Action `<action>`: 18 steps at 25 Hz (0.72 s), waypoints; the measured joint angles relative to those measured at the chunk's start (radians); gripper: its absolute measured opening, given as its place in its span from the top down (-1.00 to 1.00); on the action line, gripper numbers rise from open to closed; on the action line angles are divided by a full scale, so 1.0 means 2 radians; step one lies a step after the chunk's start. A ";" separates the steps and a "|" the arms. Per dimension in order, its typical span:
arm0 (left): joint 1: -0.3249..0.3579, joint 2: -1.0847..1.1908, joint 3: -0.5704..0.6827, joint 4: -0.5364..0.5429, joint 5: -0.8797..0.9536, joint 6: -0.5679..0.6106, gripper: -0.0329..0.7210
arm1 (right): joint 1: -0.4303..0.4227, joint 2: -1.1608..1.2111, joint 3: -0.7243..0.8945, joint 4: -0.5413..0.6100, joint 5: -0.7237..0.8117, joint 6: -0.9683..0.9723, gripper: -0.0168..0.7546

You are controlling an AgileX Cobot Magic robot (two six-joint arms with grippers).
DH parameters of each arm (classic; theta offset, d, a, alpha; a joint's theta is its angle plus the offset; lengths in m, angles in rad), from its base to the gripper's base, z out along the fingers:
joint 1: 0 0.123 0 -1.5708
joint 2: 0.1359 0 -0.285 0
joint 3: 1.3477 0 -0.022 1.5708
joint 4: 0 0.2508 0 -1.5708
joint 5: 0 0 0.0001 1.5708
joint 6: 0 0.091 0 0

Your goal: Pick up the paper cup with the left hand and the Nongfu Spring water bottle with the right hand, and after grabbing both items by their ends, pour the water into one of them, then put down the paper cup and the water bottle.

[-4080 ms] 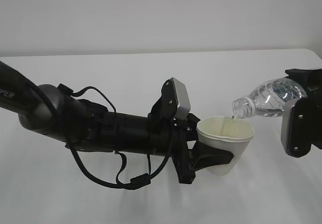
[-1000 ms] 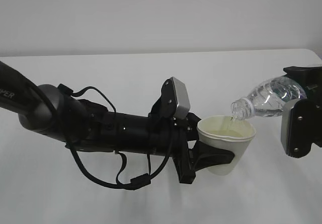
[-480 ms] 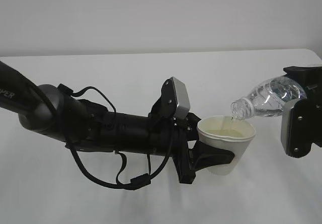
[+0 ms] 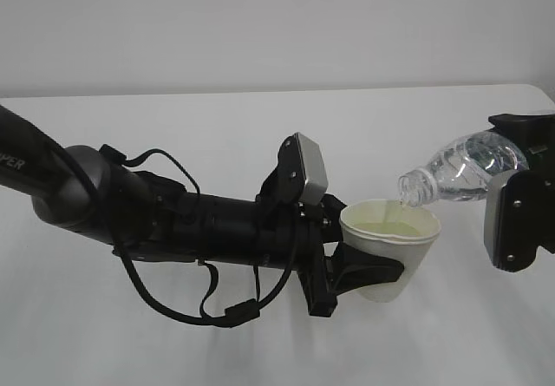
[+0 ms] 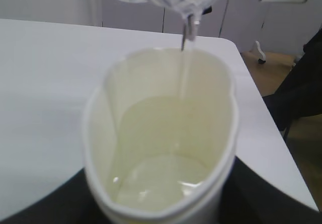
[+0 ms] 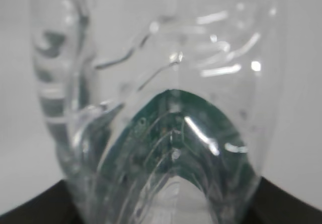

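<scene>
Left hand (image 4: pixel 351 260) claw clamped partway around the lower half of the paper cup (image 4: pixel 390 247), black fingers (image 4: pixel 368 271) wrapping its wall, cup upright and lifted clear of the table (image 4: pixel 260 351). Right hand (image 4: pixel 520 204) at 3 o'clock of the cup, claw partly closed on the base end of the Nongfu Spring water bottle (image 4: pixel 460 171); its fingertips mostly hidden behind the grey block. Bottle tipped neck-down toward 9 o'clock, mouth just above the cup rim at the cup's 1 o'clock edge, thin stream of water (image 5: pixel 185 58) running in. Left wrist view: cup squeezed to an oval, cream inside, water risen well above the bottom. Right wrist view: bottle base fills the frame, green label showing through the clear ribbed plastic, black claw edges at the lower corners. Surface: plain white tabletop, matte, rounded corner at far right. Room: bare pale grey wall (image 4: pixel 260 22) behind the table in the exterior view; left wrist view shows grey panels (image 5: pixel 131 15), brownish floor (image 5: pixel 297 148) beyond the table edge, a white caster-like foot (image 5: pixel 259 50) at 2 o'clock.
</scene>
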 joint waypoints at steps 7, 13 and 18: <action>0.000 0.000 0.000 0.000 -0.001 0.000 -0.10 | 0.000 0.000 0.000 0.000 -0.001 0.000 -0.09; 0.000 0.000 0.000 0.000 -0.001 0.000 -0.10 | 0.000 0.000 0.000 0.000 -0.002 0.000 -0.09; 0.000 0.000 0.000 0.000 -0.001 0.000 -0.10 | 0.000 0.000 0.000 0.000 -0.002 0.000 -0.09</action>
